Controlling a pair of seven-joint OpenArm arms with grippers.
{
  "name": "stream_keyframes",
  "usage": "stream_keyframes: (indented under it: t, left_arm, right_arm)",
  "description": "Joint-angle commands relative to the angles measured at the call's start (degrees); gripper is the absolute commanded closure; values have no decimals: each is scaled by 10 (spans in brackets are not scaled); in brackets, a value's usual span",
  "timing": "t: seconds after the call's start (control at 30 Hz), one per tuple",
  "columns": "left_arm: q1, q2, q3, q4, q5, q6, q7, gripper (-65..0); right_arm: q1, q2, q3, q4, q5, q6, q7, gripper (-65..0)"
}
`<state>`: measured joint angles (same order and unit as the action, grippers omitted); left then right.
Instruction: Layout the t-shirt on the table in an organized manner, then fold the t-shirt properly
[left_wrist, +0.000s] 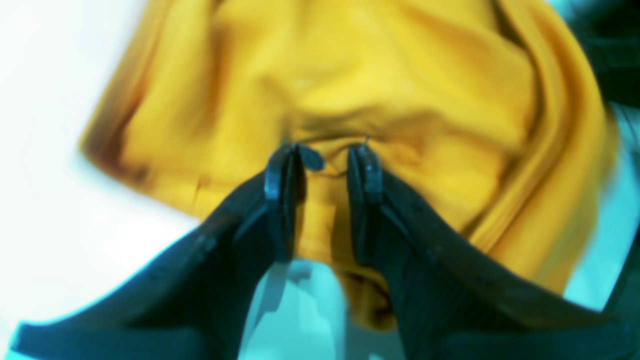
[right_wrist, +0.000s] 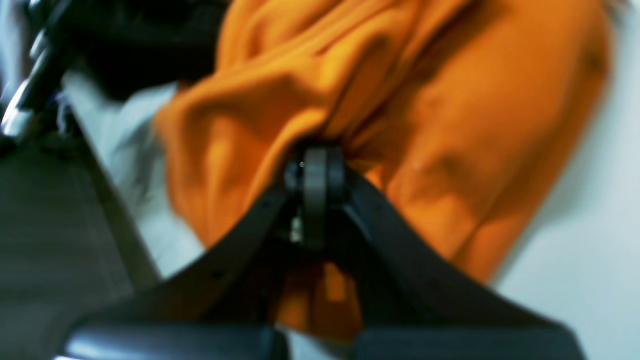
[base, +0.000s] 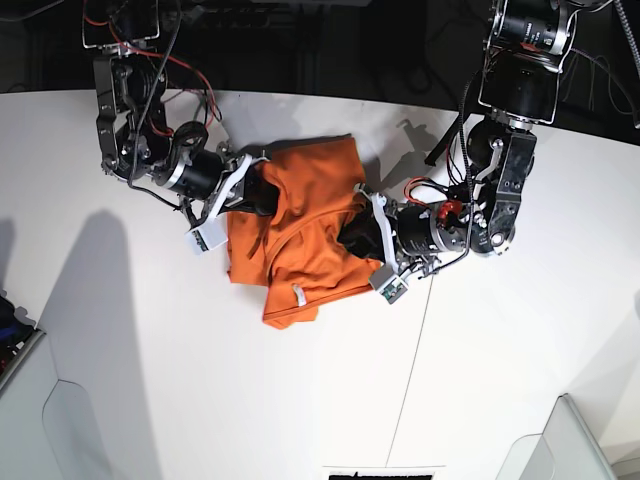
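Orange t-shirt (base: 300, 235) lies bunched near the worktop's (base: 150, 380) far edge; right gripper (right_wrist: 316, 167) pinches it closed, left gripper (left_wrist: 324, 165) clasps a fold. Layout incomplete, folding not begun.

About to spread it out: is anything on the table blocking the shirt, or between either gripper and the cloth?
Nothing visible. Both the left gripper and the right gripper already pinch the bunched t-shirt, and the table around it is bare white surface.
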<state>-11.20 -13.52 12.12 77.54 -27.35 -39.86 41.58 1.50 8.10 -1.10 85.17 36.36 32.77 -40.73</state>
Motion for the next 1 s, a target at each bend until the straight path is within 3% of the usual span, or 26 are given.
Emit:
stream_keyframes:
  t: [0.0,0.17,0.37,0.5,0.6,0.83,0.97]
  left_arm:
    - [-23,-2,-1,9,-11,-1,-11,-180]
    - [-39,-9,-1,10,-23,-1,-2,-180]
    - [-6,-56,-26,118,-197,-1,96,-180]
    - [84,-97,-70,207,-237,-1,126,-180]
    - [172,-112,-108,255,-242,-1,127,-180]
    - [370,-125,-178,323,-238,-1,127,-180]
    - [456,-125,-181,322,-193,-1,122,-180]
  right_arm:
    - [-2,3,1,25,14,7,8,0]
    - [-21,3,2,73,-2,6,8,0]
    - [-20,6,51,106,-3,5,-21,0]
    - [-43,11,92,145,26,5,-65,0]
    - [-78,40,106,167,68,5,-72,0]
    - [-198,107,105,212,83,10,-81,0]
    - [-270,133,92,212,81,13,-82,0]
